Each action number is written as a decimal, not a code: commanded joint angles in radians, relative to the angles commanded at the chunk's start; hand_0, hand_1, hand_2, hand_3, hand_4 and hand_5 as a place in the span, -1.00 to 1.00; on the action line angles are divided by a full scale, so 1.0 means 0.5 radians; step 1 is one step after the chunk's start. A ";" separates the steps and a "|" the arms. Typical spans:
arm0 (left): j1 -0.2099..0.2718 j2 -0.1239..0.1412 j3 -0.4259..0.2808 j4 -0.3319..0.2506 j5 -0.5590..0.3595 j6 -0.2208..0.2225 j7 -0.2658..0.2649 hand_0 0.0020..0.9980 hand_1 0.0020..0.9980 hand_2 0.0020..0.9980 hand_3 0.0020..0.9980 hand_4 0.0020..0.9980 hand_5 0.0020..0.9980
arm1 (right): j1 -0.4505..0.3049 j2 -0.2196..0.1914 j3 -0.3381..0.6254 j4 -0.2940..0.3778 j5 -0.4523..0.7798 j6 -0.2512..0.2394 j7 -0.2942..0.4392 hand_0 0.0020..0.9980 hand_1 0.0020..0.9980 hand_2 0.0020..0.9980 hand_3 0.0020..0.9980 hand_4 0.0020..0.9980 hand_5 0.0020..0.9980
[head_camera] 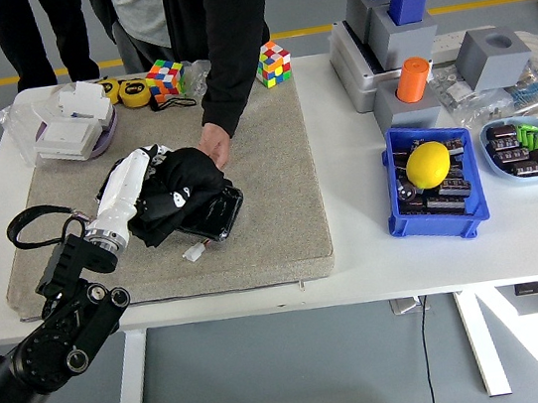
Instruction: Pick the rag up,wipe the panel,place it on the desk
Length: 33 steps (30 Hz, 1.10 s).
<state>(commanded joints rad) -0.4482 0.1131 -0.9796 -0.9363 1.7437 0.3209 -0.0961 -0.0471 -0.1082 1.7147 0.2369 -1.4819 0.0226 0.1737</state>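
A black rag lies bunched on a glossy black panel on the grey mat. My left hand, white with dark fingers, is shut on the rag and presses it on the panel's middle. The rag hides most of the panel; only its right end and a bit of its left end show. A person's hand holds the panel's far edge. My right hand is not in view.
A blue bin holding a yellow ball stands to the right. Grey blocks and an orange cylinder sit behind the bin, and a parts tray sits further right. Two colour cubes, tape and a white box lie at the back.
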 joint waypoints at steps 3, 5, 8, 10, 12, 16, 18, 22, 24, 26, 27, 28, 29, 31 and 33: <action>0.002 -0.004 0.072 -0.033 -0.022 0.000 0.002 -0.53 -0.55 -0.46 0.10 0.34 -1.00 | 0.002 0.000 -0.008 0.003 0.008 0.000 0.000 0.08 0.12 -0.01 0.05 0.80 -0.27; 0.006 -0.009 0.109 -0.056 -0.033 0.002 0.001 -0.53 -0.55 -0.46 0.10 0.34 -1.00 | 0.001 0.001 -0.008 0.002 0.008 0.000 0.000 0.08 0.12 -0.01 0.05 0.80 -0.27; 0.008 -0.023 0.166 -0.092 -0.047 0.001 0.004 -0.53 -0.55 -0.46 0.10 0.34 -1.00 | -0.001 0.001 -0.003 0.001 0.004 0.000 0.000 0.08 0.12 -0.01 0.05 0.80 -0.27; 0.007 -0.029 0.194 -0.110 -0.050 0.002 0.006 -0.53 -0.55 -0.46 0.10 0.34 -1.00 | -0.003 0.001 -0.003 0.001 0.003 -0.001 0.000 0.08 0.12 -0.01 0.05 0.80 -0.27; 0.006 -0.036 0.206 -0.116 -0.051 0.005 0.005 -0.53 -0.55 -0.46 0.10 0.34 -1.00 | -0.003 0.001 -0.004 0.001 0.003 -0.001 0.000 0.08 0.12 -0.01 0.05 0.80 -0.27; 0.001 -0.041 0.206 -0.109 -0.050 0.009 0.002 -0.53 -0.55 -0.46 0.10 0.34 -1.00 | -0.002 0.002 -0.011 0.003 0.008 0.000 0.001 0.08 0.12 -0.01 0.05 0.80 -0.27; -0.007 -0.043 0.192 -0.087 -0.046 0.016 -0.004 -0.53 -0.55 -0.46 0.10 0.34 -1.00 | -0.001 0.002 -0.012 0.003 0.007 0.000 0.001 0.08 0.13 -0.01 0.05 0.80 -0.27; -0.018 -0.049 0.145 -0.038 -0.037 0.029 -0.020 -0.53 -0.55 -0.46 0.10 0.34 -1.00 | -0.003 0.003 -0.008 0.003 0.007 -0.001 0.001 0.08 0.13 -0.01 0.05 0.80 -0.27; -0.028 -0.054 0.105 0.008 -0.026 0.036 -0.029 -0.53 -0.55 -0.46 0.10 0.34 -1.00 | -0.002 0.002 -0.008 0.002 0.007 -0.001 0.000 0.08 0.13 -0.01 0.05 0.80 -0.27; -0.036 -0.056 0.072 0.053 -0.029 0.046 -0.041 -0.53 -0.55 -0.46 0.10 0.34 -1.00 | -0.002 0.002 -0.009 0.004 0.011 -0.001 0.001 0.08 0.13 -0.01 0.05 0.80 -0.27; -0.040 -0.056 0.060 0.071 -0.030 0.051 -0.046 -0.53 -0.55 -0.46 0.10 0.34 -1.00 | -0.002 0.002 -0.010 0.004 0.012 -0.001 0.001 0.08 0.13 -0.01 0.05 0.80 -0.27; -0.049 -0.057 0.034 0.105 -0.031 0.063 -0.062 -0.53 -0.55 -0.46 0.10 0.34 -1.00 | -0.002 0.003 -0.010 0.003 0.010 -0.001 0.000 0.08 0.13 -0.01 0.05 0.80 -0.27; -0.056 -0.058 0.003 0.139 -0.032 0.077 -0.079 -0.53 -0.55 -0.46 0.10 0.34 -1.00 | -0.001 0.003 -0.012 0.002 0.011 -0.001 0.000 0.08 0.13 -0.01 0.05 0.80 -0.27; -0.063 -0.059 -0.027 0.170 -0.040 0.097 -0.102 -0.53 -0.55 -0.46 0.10 0.34 -1.00 | -0.001 0.003 -0.013 0.003 0.014 -0.001 0.001 0.08 0.13 -0.01 0.05 0.80 -0.27; -0.086 -0.057 -0.074 0.233 -0.065 0.150 -0.157 -0.53 -0.55 -0.46 0.10 0.34 -1.00 | 0.000 0.002 -0.014 0.002 0.011 0.000 0.000 0.08 0.13 -0.01 0.05 0.80 -0.27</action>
<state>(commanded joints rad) -0.4912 0.0848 -1.0169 -0.8199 1.7111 0.3959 -0.1748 -0.0471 -0.1073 1.7076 0.2377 -1.4762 0.0224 0.1737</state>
